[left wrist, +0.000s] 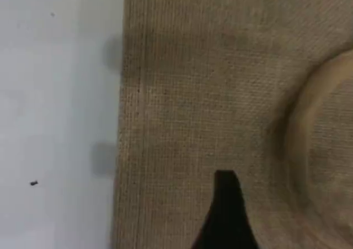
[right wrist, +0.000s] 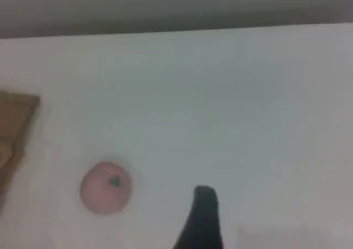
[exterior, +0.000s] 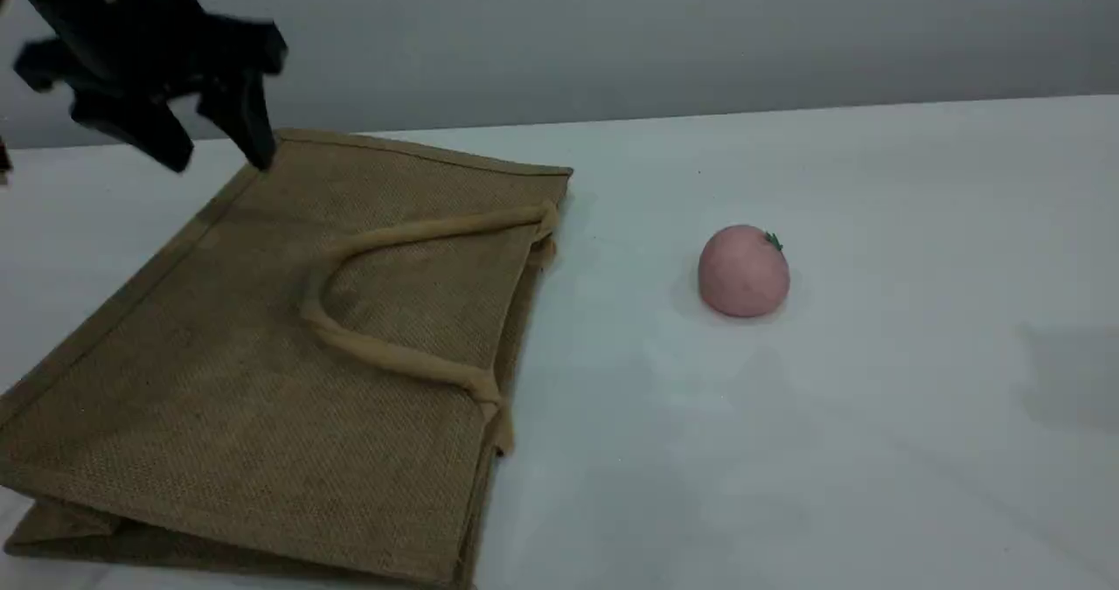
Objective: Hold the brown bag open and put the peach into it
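The peach (exterior: 744,272) sits bare on the table, right of the middle. The brown bag (exterior: 262,371) lies flat at left, not opened. The left gripper (exterior: 223,157) is spread wide above it, the right gripper (right wrist: 205,196) too; nothing is held.

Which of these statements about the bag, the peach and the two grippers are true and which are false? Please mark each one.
1. The brown bag lies flat on the table. True.
2. The peach is already inside the bag. False: it sits on the bare table, apart from the bag, on the side of its opening.
3. The left gripper is closed on a handle. False: it is open and hangs above the bag's far corner, holding nothing.
4. The right gripper holds the peach. False: its camera shows the peach on the table, away from the fingertip.
5. One loop handle lies on top of the bag's upper face. True.
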Tool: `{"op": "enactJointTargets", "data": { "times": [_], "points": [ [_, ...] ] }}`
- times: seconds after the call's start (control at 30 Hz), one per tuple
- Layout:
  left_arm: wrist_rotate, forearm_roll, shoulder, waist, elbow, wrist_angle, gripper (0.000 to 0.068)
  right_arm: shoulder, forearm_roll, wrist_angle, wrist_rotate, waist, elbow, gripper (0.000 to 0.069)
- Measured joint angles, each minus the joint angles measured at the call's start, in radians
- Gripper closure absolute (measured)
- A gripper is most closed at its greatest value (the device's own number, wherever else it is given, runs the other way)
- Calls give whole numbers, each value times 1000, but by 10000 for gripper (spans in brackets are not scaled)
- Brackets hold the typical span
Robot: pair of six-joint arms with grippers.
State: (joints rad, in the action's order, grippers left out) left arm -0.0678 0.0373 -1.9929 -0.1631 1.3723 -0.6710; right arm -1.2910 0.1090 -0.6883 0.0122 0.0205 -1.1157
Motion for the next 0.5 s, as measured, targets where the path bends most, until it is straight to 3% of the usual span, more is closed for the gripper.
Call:
{"op": "enactJointTargets", "data": {
  "times": [0.5],
  "points": [
    [39,95,-150,-9,8,50,193,0,1,-1,1,0,0,127]
  ]
}}
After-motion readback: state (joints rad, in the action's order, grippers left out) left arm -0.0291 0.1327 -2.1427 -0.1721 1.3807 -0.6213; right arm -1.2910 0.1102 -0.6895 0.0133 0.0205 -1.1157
